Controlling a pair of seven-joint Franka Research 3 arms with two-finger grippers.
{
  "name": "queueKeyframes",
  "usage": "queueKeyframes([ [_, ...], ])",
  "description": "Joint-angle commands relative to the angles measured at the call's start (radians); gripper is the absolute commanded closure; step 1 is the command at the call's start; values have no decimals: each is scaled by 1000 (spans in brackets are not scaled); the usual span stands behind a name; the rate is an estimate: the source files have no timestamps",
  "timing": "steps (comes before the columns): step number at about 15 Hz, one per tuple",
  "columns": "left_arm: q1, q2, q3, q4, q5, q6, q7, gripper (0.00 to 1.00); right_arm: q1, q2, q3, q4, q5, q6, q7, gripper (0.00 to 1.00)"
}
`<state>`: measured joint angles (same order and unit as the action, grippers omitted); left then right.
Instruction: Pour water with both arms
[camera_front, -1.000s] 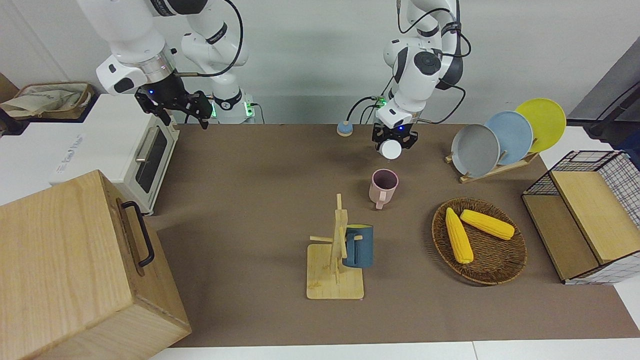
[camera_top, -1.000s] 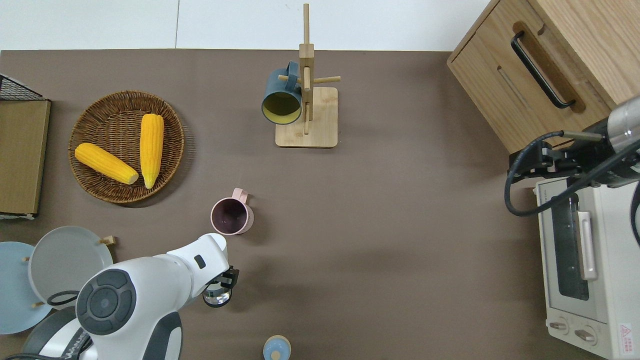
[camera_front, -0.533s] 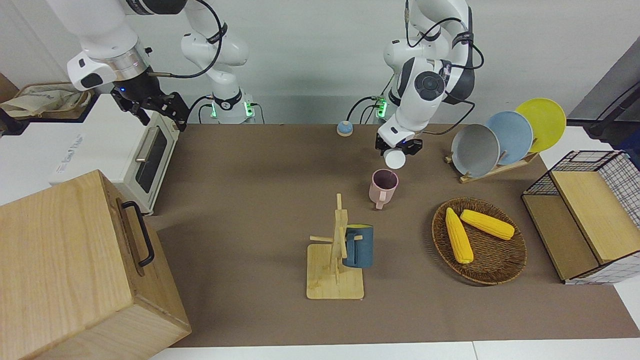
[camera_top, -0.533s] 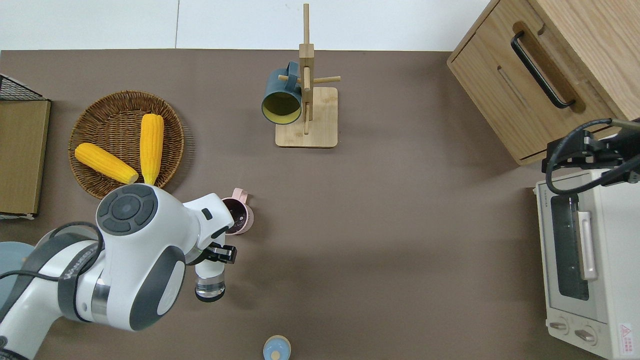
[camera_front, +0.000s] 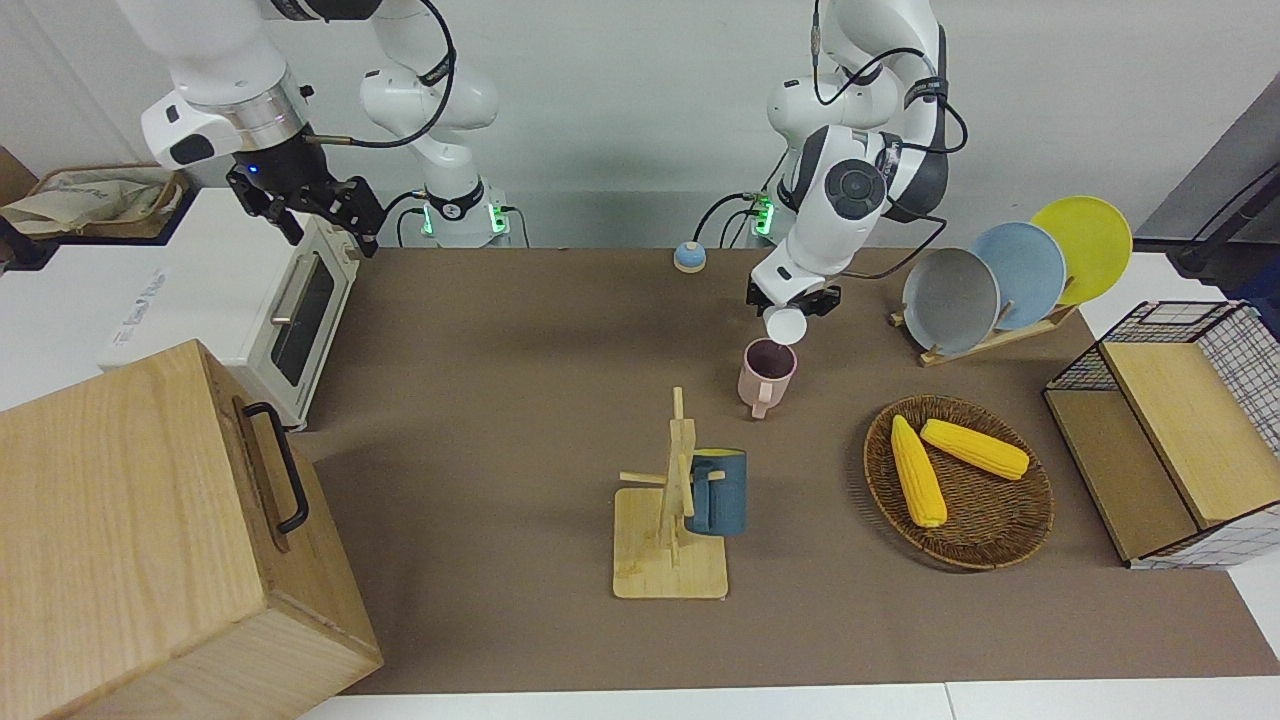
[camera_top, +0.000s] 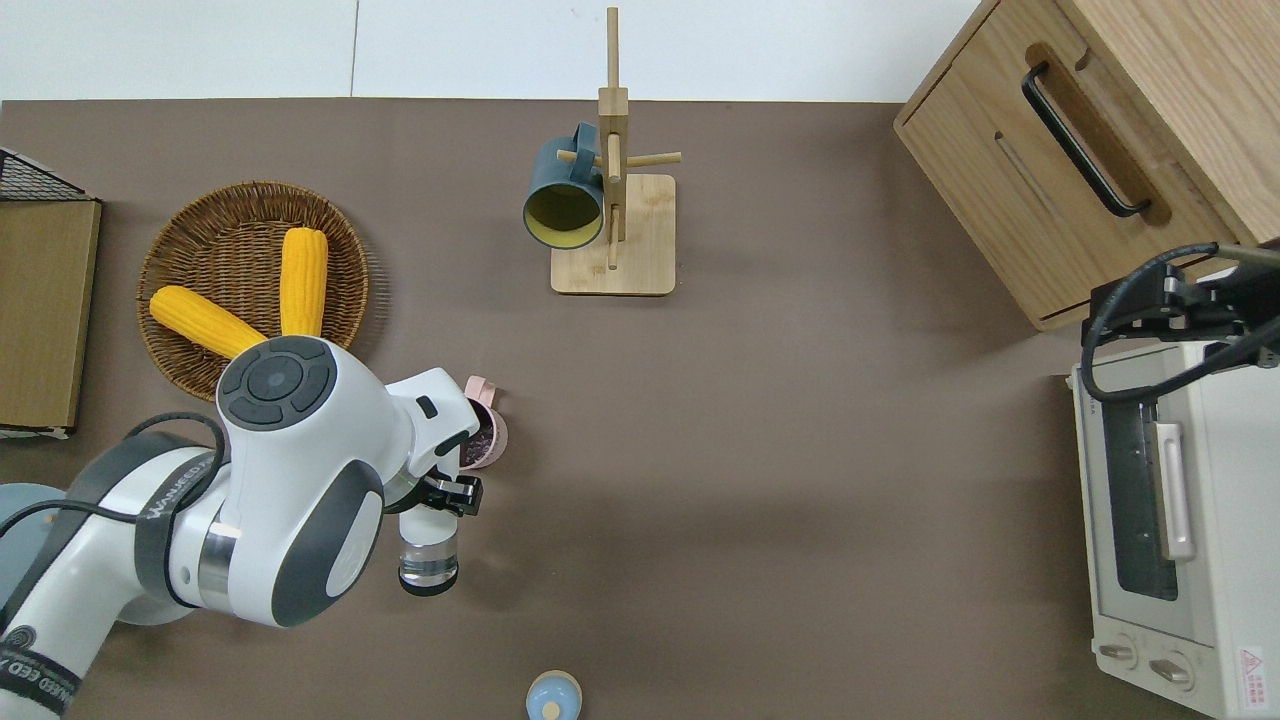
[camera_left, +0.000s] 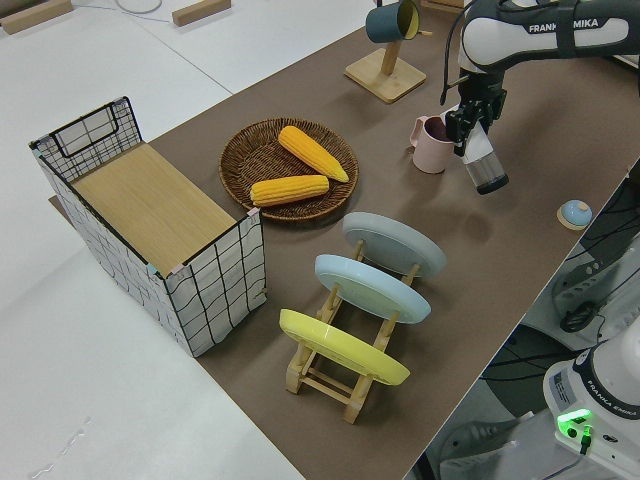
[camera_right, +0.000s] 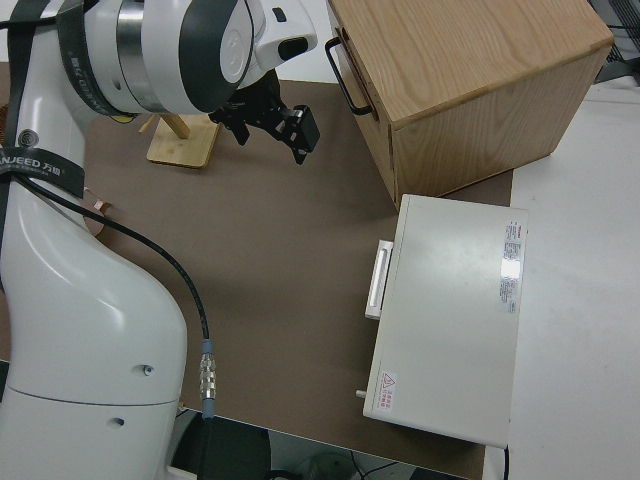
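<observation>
My left gripper (camera_front: 792, 298) is shut on a clear bottle (camera_front: 785, 325) and holds it tilted in the air, its white mouth end at the rim of the pink mug (camera_front: 767, 372). In the overhead view the gripper (camera_top: 445, 495) grips the bottle (camera_top: 428, 555) near its neck, and the arm hides most of the mug (camera_top: 488, 437). The left side view shows the bottle (camera_left: 487, 168) beside the mug (camera_left: 432, 145). No water stream shows. My right gripper (camera_front: 322, 208) is open and empty, over the mat's edge by the toaster oven (camera_top: 1165, 520).
A small blue cap (camera_top: 553, 697) lies near the robots. A wooden mug tree (camera_front: 672, 520) holds a dark blue mug (camera_front: 718, 492). A wicker basket (camera_front: 990, 540) holds two corn cobs. A plate rack (camera_front: 1000, 275), wire crate (camera_front: 1180, 430) and wooden box (camera_front: 150, 530) stand around.
My left arm has carried the bottle toward the pink mug and tipped its mouth to the rim. My right arm has drawn back from the table toward the toaster oven.
</observation>
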<state>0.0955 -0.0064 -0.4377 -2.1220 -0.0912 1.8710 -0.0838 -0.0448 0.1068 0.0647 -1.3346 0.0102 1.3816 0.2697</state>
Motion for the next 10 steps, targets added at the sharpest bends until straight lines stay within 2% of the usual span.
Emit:
queueKeyframes([
  [1,-10,-30,-7,31,25,-76,-30,1000,5,-16,13,-20,14,16,-12,9],
  [2,-10,-32,-9,31,25,-84,-37,1000,5,-16,21,-20,14,16,-12,9],
  [10,-8,-72,-7,33,15,-104,-45,1000,5,-16,21,-20,14,16,-12,9],
])
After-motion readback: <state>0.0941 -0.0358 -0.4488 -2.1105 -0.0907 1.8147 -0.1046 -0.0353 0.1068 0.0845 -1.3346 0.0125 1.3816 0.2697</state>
